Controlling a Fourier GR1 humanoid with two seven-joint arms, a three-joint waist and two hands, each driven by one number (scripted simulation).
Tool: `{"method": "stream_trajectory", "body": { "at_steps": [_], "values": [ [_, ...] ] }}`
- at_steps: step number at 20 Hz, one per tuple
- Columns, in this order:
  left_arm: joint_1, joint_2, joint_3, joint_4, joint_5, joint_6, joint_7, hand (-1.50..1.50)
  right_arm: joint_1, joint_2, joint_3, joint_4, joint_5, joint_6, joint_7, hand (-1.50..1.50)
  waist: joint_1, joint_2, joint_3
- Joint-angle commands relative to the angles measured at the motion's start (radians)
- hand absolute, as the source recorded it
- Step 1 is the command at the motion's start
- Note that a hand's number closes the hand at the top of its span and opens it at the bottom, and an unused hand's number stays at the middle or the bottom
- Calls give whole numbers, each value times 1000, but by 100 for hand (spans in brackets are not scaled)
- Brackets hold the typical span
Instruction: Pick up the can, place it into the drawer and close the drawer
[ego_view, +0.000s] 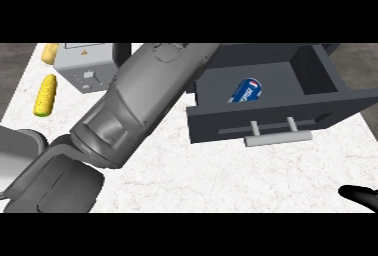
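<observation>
Head view: can (246, 91) lies in open drawer (273, 116), corn (45, 95) leftward; right robot hand (362, 195) state unclear.

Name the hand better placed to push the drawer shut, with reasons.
Probably the right hand: it shows at the lower right, on the handle side of the open drawer holding the can. The left forearm stretches up beside the drawer, its hand hidden.

Corn cob (46, 95) lies lengthwise on white marbled counter (221, 175), far left, near a grey appliance (85, 67).
</observation>
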Motion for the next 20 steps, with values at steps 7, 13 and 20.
{"method": "stream_trajectory", "body": {
  "at_steps": [7,13,20],
  "values": [
    [16,0,8,15,96,15,-79,-150,-95,-83,61,64,164,31,-94,-150,2,14,0],
    [-46,0,17,16,143,50,-54,-150,-124,-152,156,129,357,58,-162,-150,15,11,0],
    [-16,0,13,33,159,31,-120,-150,-207,-169,303,280,621,-2,-219,-150,51,5,-1]
  ]
}}
